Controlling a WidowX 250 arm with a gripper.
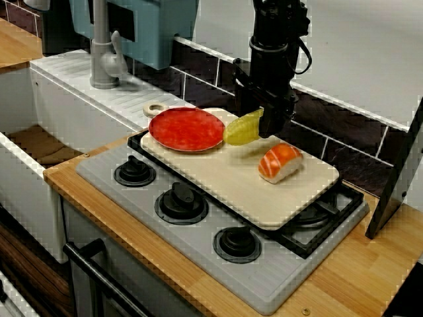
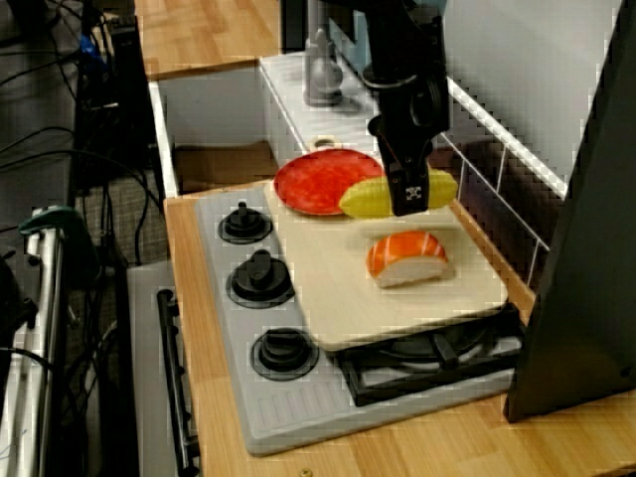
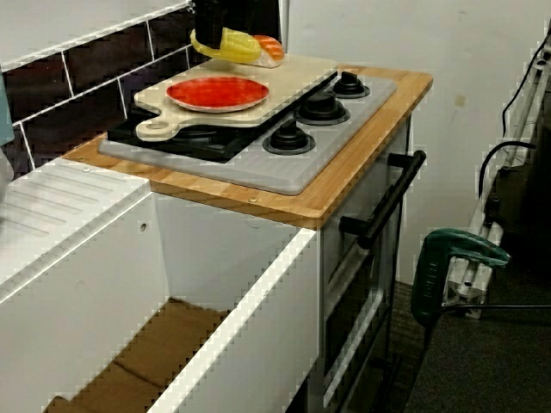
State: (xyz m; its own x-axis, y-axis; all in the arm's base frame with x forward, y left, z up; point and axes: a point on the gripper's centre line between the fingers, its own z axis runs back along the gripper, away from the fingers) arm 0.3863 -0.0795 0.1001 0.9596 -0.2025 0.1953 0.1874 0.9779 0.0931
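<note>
Wooden kitchen surface with a grey hob set in it, dark tiles behind, sink well to one side. Pale cutting board lies across the burners. On it are a red plate at the handle end and a salmon sushi piece near the other end.

Black gripper comes straight down from above with its jaws closed around a yellow corn piece. In the view along the surface the piece sticks out on both sides of the fingers. It looks held just off the board, between plate and sushi, with its low end near the plate rim. Exact clearance is hard to tell.

Risks, as judged:
- The piece is rounded and gripped across a narrow span, so it could swivel or slide out.
- If it drops, it may roll off the board onto the hob or knock the sushi.
- The drooping end could catch the plate rim and shove the plate.
- The board only rests on the burners, so a downward push near its edge might tip or shift it.
</note>
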